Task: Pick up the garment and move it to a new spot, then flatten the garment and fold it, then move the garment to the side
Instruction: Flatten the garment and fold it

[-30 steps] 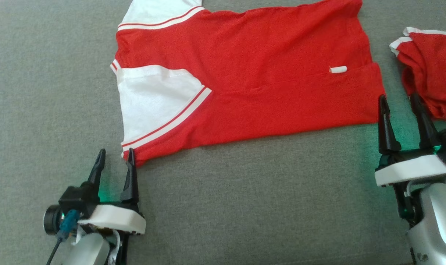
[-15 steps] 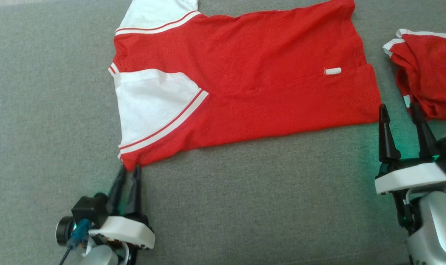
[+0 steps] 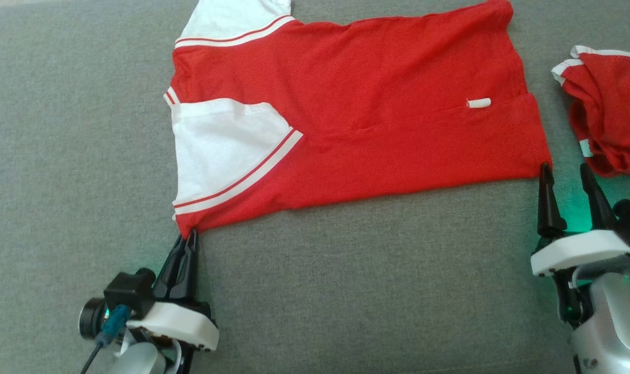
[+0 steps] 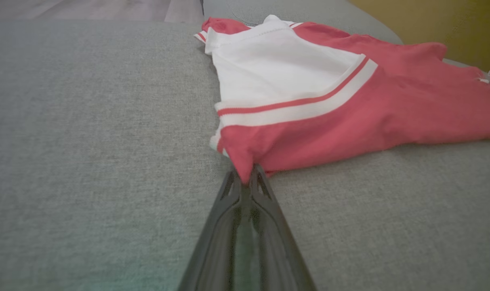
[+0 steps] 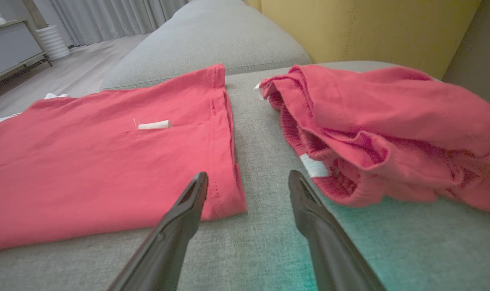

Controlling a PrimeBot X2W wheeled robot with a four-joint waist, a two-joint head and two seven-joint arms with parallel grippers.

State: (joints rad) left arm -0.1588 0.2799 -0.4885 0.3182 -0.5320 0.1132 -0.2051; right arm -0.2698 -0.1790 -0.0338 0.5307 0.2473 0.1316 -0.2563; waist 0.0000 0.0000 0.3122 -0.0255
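Note:
The garment point(image 3: 377, 104) is a red shirt with white sleeves, lying flat on the grey couch cushion point(image 3: 346, 291). My left gripper point(image 3: 187, 236) is shut on the garment's near left corner; in the left wrist view the red corner point(image 4: 242, 167) is pinched between the fingertips of the left gripper point(image 4: 245, 178). My right gripper point(image 3: 566, 169) stands open at the garment's near right corner. In the right wrist view the right gripper point(image 5: 249, 178) has its left finger point(image 5: 188, 202) over the hem of the garment point(image 5: 107, 161) and the near right corner between the fingers.
A second red garment point(image 3: 608, 124) lies crumpled at the right, close to my right gripper, seen too as a bunched red heap point(image 5: 390, 133). A yellow backrest point(image 5: 370, 28) rises behind it. Floor and a cabinet point(image 5: 10, 44) lie beyond the couch.
My left gripper closed from wide open onto the garment's near left corner. The right gripper stayed open, sitting a little lower against the hem. The camera shifted slightly.

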